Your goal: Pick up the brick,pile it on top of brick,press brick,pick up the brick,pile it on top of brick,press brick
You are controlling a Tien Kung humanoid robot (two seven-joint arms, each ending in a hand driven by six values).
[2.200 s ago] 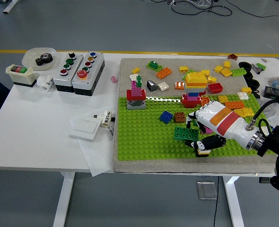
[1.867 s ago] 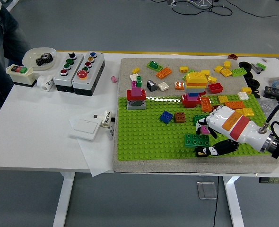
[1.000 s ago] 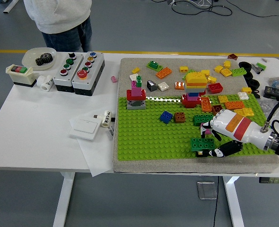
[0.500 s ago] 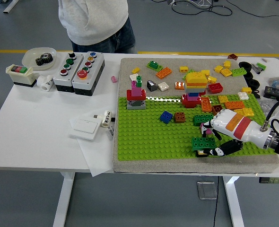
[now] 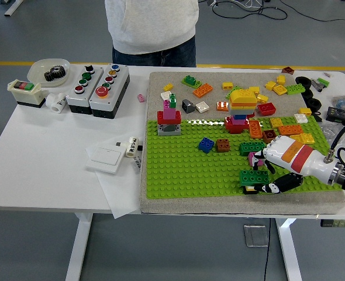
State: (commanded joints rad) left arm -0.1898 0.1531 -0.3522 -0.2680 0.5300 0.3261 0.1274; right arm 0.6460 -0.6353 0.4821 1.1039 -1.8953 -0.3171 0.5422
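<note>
Fingers (image 5: pixel 259 161) of the white right hand (image 5: pixel 280 167) clamp the dark green rectangular plastic brick (image 5: pixel 254 177), long axis left-right, well short of the yellow-topped brick tower (image 5: pixel 241 110) beyond it.

No words or numbers can be read. The small white tag (image 5: pixel 133 147) by the paper (image 5: pixel 111 175) near the surface's front edge has dark print, but it is too tiny and blurry to make out.
</note>
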